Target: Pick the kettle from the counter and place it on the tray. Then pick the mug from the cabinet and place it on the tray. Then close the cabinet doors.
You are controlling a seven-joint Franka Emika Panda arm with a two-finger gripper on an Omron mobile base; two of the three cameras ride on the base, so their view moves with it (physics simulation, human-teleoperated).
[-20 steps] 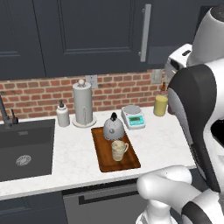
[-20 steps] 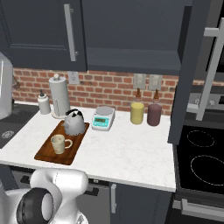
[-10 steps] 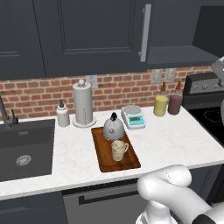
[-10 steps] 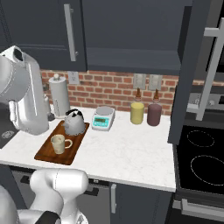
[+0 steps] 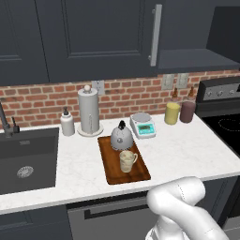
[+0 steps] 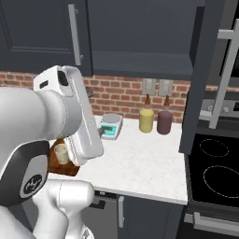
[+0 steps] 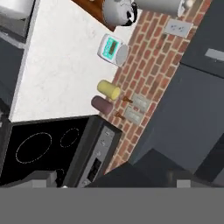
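Two task things sit on the tray (image 5: 110, 169) in the left base view: the kettle (image 5: 120, 137) at its far end and the mug (image 5: 127, 161) just nearer, its handle turned to the right. The tray lies on the white marble surface (image 5: 183, 157), between the sink (image 5: 26, 159) on the left and the stove (image 5: 225, 123) on the right. Behind the tray stand a paper-towel holder (image 5: 89, 111) and a small soap bottle (image 5: 67, 123) to its left. A kitchen scale (image 5: 143, 125) sits just right of the kettle, and farther right a yellow canister (image 5: 172, 113) and a maroon canister (image 5: 187, 111) stand side by side against the brick wall. Above, a cabinet door (image 5: 98, 37) with a silver bar handle is shut; to its right the cabinet (image 5: 197, 58) stands open.

From the right base view, the white arm (image 6: 56, 121) covers most of the tray; the mug (image 6: 61, 152) peeks out beside it. The scale (image 6: 110, 125) and both canisters (image 6: 146, 120) are in plain sight on the surface, and an open cabinet door (image 6: 200, 74) hangs edge-on at the right, over the stove.

Seen by the hand view, rolled over, the kettle (image 7: 117, 11) and a corner of the tray (image 7: 89, 5) lie at the top, with the scale (image 7: 112, 49), yellow canister (image 7: 108, 89) and maroon canister (image 7: 101, 105) below along the brick. The tool's state I cannot tell.
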